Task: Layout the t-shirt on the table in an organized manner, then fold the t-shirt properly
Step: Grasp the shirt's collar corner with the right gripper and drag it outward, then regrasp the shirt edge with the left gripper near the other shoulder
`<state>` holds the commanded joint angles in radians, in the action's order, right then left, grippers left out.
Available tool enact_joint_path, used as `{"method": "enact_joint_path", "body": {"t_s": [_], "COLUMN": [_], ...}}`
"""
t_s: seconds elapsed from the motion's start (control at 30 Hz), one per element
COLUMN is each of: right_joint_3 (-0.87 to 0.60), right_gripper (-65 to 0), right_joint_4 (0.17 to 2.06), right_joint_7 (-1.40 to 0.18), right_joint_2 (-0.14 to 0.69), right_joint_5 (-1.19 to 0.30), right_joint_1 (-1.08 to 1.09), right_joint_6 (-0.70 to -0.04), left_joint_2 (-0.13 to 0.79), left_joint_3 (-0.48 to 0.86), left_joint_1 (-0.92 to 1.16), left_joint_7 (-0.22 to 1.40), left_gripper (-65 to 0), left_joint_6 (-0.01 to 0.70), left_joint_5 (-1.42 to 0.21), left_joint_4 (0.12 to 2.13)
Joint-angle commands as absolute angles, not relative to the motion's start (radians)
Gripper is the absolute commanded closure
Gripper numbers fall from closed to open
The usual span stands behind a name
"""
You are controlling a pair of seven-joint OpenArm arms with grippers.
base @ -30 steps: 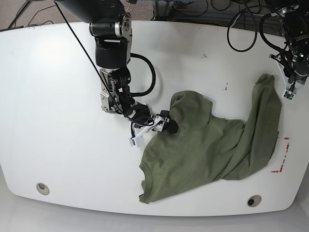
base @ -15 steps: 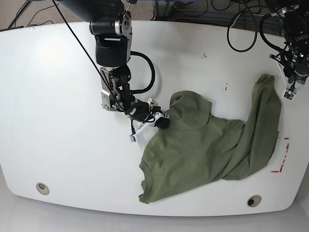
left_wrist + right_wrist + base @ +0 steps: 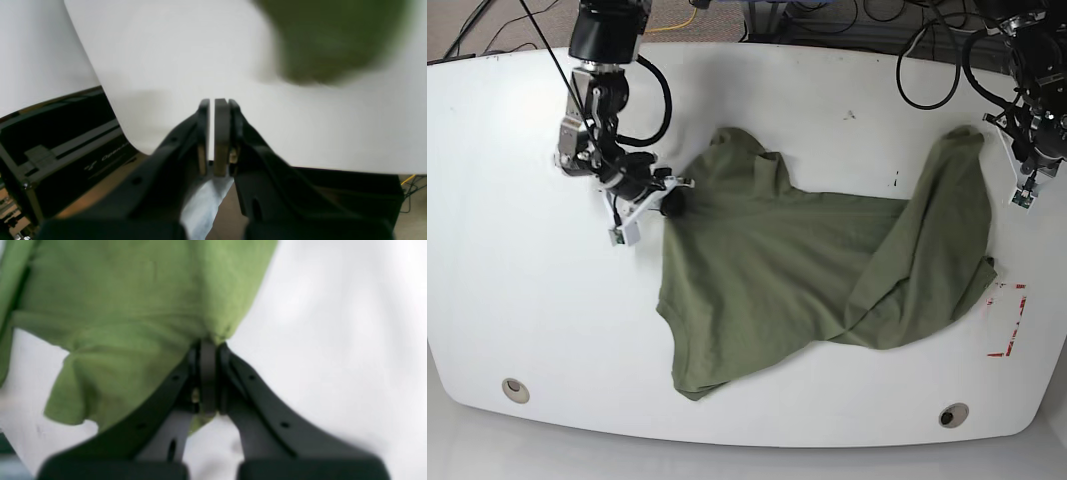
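1. On the table [image 3: 517,290], we saw the t-shirt [image 3: 767,270] dragged leftward and spread wider than before.
2. Our right gripper [image 3: 672,200] stayed clamped on its edge.
3. Our left gripper [image 3: 213,133] was closed, empty.

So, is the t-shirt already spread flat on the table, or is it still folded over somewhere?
Partly spread. The t-shirt lies open on its left half, but its right side is doubled over itself near the red tape.

Plain olive-green t-shirt [image 3: 777,270]; glossy white table [image 3: 517,290]; red tape corner [image 3: 1010,320]; black jaws
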<state>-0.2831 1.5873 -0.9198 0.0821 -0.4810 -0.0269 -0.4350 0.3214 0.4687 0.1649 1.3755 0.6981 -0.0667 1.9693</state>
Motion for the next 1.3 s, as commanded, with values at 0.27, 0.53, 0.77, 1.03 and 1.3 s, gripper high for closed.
{"method": "enact_joint_path", "body": {"t_s": [0.27, 0.53, 0.77, 1.03, 1.3], "right_joint_3": [-0.349, -0.351, -0.346, -0.344, -0.346], "right_gripper": [0.0, 0.0, 0.0, 0.0, 0.0], "right_joint_4": [1.755, 1.764, 1.762, 1.761, 1.761], "right_joint_7": [-0.967, -0.967, -0.966, -0.966, -0.966], "right_joint_2": [0.131, 0.133, 0.130, 0.128, 0.128], "right_joint_5": [-0.481, -0.481, -0.481, -0.481, -0.481], "right_joint_1": [-0.159, -0.179, -0.173, -0.150, -0.148], "right_joint_6": [-0.443, -0.443, -0.443, -0.443, -0.443], "left_joint_2": [0.300, 0.266, 0.266, 0.283, 0.283], "left_joint_3": [0.463, 0.463, 0.460, 0.344, 0.232], "left_joint_1": [0.145, 0.148, 0.205, 0.283, 0.315], "left_joint_7": [1.376, 1.382, 1.382, 1.382, 1.382], "left_gripper": [0.0, -14.4, -39.4, -42.1, -42.1], "left_joint_6": [0.698, 0.698, 0.698, 0.698, 0.698], "left_joint_5": [-0.067, -0.140, -0.305, -0.427, -0.423], "left_joint_4": [1.969, 1.969, 1.969, 1.969, 1.966]}}
